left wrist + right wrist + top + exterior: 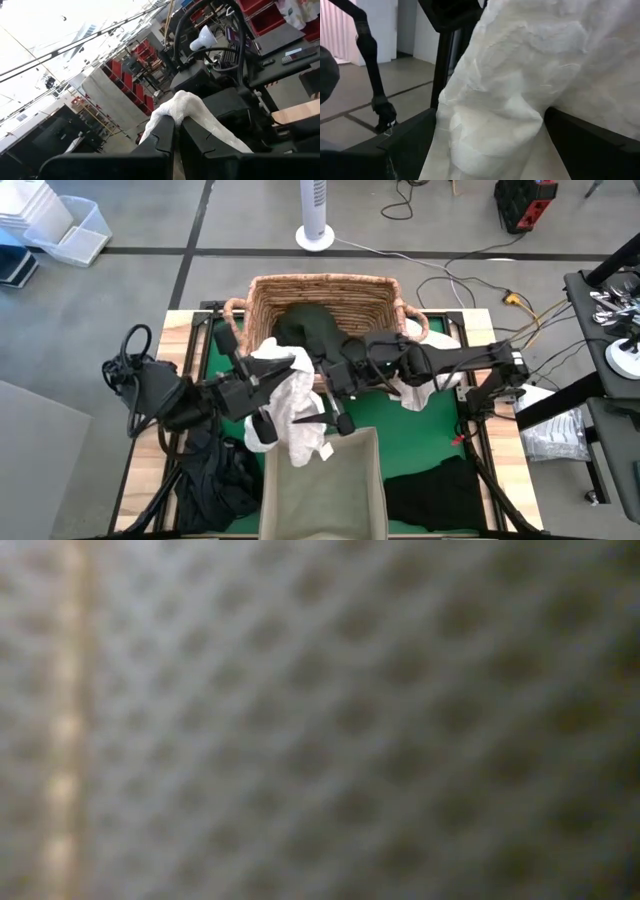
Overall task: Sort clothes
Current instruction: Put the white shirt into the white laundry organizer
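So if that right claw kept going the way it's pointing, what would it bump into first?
Most likely the white garment. It hangs between the right gripper's open fingers, pinched by the shut left gripper. Depth is hard to judge; it may already touch.

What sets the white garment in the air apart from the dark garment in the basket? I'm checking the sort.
The white garment hangs lifted over the green mat; the dark garment lies slumped inside the wicker basket. The white garment is pinched by the shut left gripper, with the open right gripper straddling it; no gripper touches the dark garment. Both are soft, crumpled fabric.
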Robot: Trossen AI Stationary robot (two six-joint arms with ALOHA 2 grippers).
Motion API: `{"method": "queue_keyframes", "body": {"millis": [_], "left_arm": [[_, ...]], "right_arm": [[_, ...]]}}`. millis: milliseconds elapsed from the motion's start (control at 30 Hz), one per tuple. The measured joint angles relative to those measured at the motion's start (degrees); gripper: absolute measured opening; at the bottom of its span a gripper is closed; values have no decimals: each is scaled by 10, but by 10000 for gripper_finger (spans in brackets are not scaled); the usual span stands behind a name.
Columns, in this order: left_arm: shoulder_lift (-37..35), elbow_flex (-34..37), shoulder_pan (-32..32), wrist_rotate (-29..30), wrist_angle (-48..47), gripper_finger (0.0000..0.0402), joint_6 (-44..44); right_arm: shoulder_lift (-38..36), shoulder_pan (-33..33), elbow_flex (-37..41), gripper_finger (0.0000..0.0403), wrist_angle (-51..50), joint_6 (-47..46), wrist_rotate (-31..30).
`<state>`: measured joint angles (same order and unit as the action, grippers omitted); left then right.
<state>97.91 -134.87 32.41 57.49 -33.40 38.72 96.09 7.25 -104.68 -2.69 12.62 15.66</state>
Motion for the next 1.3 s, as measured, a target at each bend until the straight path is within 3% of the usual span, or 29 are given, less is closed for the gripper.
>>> {"method": "queue_keyframes", "body": {"millis": [100,167,300,500,667,833,1000,1300], "left_arm": [[0,0,0,7,-1,3,-30],[0,0,0,26,-5,12,-37],[-2,0,3,65,-24,47,-41],[-8,-1,17,65,-112,138,-113],[-20,-1,22,64,-192,209,-182],[-38,-1,36,63,-303,249,-273],[-54,0,53,10,-426,256,-402],[-56,22,89,-2,-481,256,-510]], "right_arm": [[5,0,0,348,8,4,0],[6,0,0,314,7,12,0],[5,0,0,204,2,15,-2],[-4,0,0,29,-10,20,-2],[-7,0,0,14,-21,25,-12],[-19,0,0,12,-22,31,-21],[-44,0,0,12,-23,41,-22],[-80,0,0,12,-27,58,-27]]}}
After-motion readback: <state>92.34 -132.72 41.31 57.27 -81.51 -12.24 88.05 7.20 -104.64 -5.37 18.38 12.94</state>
